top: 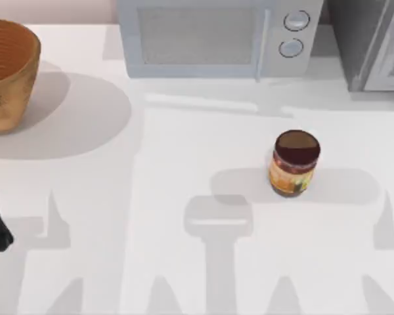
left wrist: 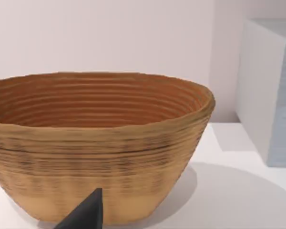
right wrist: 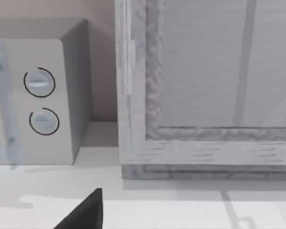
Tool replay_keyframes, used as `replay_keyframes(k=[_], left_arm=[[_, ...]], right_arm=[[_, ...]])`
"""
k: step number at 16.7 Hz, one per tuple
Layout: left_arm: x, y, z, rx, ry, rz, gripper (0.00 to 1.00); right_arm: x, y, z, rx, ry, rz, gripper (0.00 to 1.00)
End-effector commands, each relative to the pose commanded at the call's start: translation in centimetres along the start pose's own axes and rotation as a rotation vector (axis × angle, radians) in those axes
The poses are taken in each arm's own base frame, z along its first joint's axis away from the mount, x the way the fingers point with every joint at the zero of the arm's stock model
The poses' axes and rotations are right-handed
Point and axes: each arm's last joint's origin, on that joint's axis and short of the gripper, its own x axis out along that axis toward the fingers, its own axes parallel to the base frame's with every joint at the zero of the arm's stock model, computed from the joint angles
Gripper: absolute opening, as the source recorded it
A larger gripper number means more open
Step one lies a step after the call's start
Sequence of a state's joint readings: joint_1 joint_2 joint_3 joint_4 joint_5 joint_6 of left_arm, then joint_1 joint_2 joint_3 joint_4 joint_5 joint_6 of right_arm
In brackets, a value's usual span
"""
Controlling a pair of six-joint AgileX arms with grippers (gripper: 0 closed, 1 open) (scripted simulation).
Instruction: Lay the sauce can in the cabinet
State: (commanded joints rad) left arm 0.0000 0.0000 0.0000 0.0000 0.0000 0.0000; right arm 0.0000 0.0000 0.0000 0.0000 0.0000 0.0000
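The small maroon-topped sauce can stands upright, untouched, on the white table — the dark grey speckled cabinet at its one o'clock. Whether either gripper is open, I cannot tell.

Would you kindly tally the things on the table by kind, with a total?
Woven tan wicker basket: 1
Light grey microwave with two round knobs: 1
Dark grey speckled cabinet: 1
Small orange-labelled sauce can: 1
Total: 4

White table before pale pinkish wall
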Motion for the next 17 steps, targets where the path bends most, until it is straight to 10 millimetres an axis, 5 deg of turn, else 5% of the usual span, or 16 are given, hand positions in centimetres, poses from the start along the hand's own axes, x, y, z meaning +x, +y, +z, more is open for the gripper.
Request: replay_keyframes(k=[7,17], left_arm=[[0.0,0.0,0.0,0.0,0.0,0.0,1.0],[0.0,0.0,0.0,0.0,0.0,0.0,1.0]], right_arm=[[0.3,0.1,0.8,-0.063,0.062,0.045,1.0],[3.5,0.8,3.7,-0.338,0.343,0.387,1.0]])
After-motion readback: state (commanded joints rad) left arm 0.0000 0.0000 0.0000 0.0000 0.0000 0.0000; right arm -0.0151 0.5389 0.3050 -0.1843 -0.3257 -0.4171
